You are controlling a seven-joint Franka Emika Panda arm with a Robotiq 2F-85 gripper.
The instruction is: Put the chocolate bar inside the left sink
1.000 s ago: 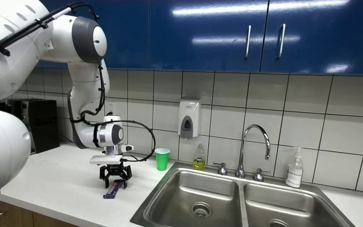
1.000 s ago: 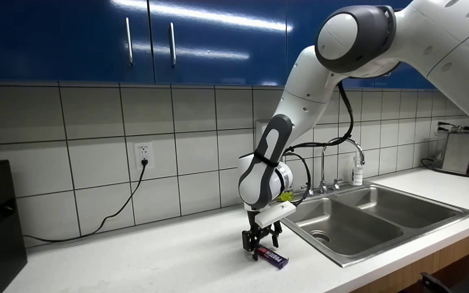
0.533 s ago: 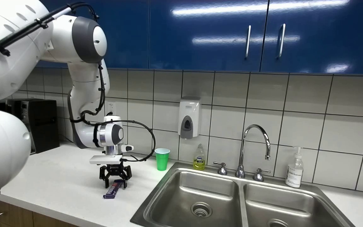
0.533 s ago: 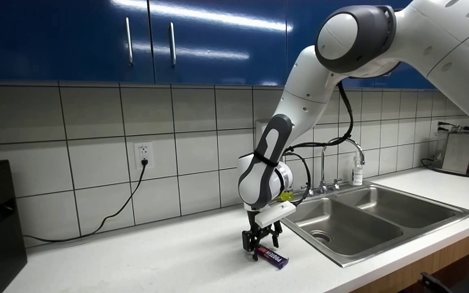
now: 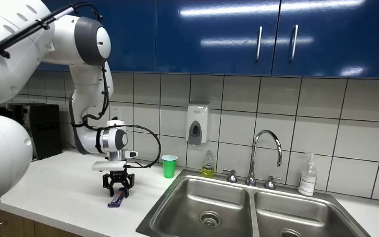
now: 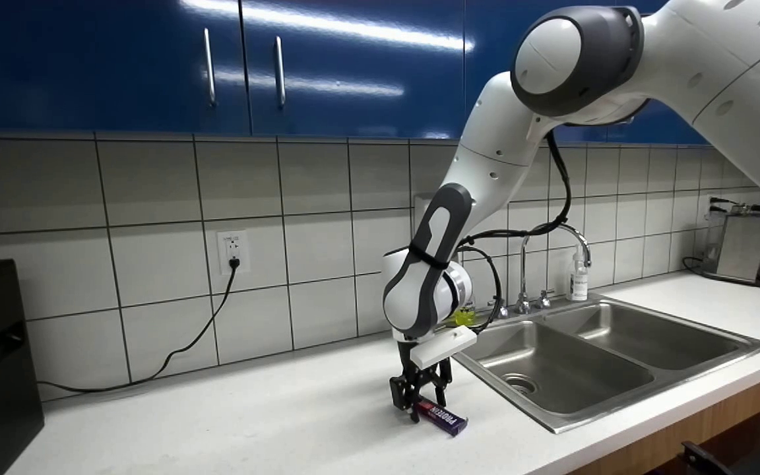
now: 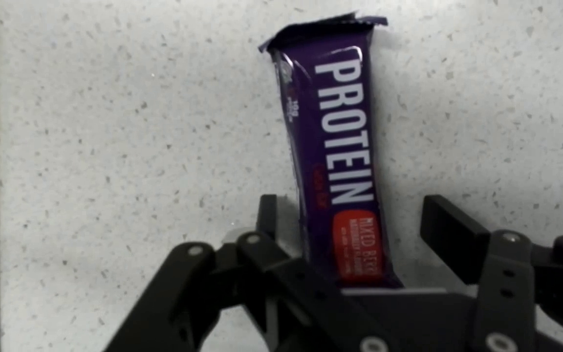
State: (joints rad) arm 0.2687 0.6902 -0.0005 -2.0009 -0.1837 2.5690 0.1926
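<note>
One gripper [image 7: 351, 215], jaws apart, straddles one end of the chocolate bar [image 7: 333, 151] on the counter [image 5: 61, 184], outside the left sink [image 5: 183, 214]; grasping appears in hand, so next close evenly, then lift clear

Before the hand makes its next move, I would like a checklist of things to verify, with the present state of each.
1. Hand open: ok.
2. Chocolate bar between the fingers: ok, a gap shows on each side.
3. Fingers at the bar's middle: not ok, in the wrist view they stand nearer the end with the red label.
4. Fingers clear of the countertop: cannot tell.
5. Green cup apart from the bar: ok, upright.
6. Left sink in sight: ok, in both exterior views.
</note>
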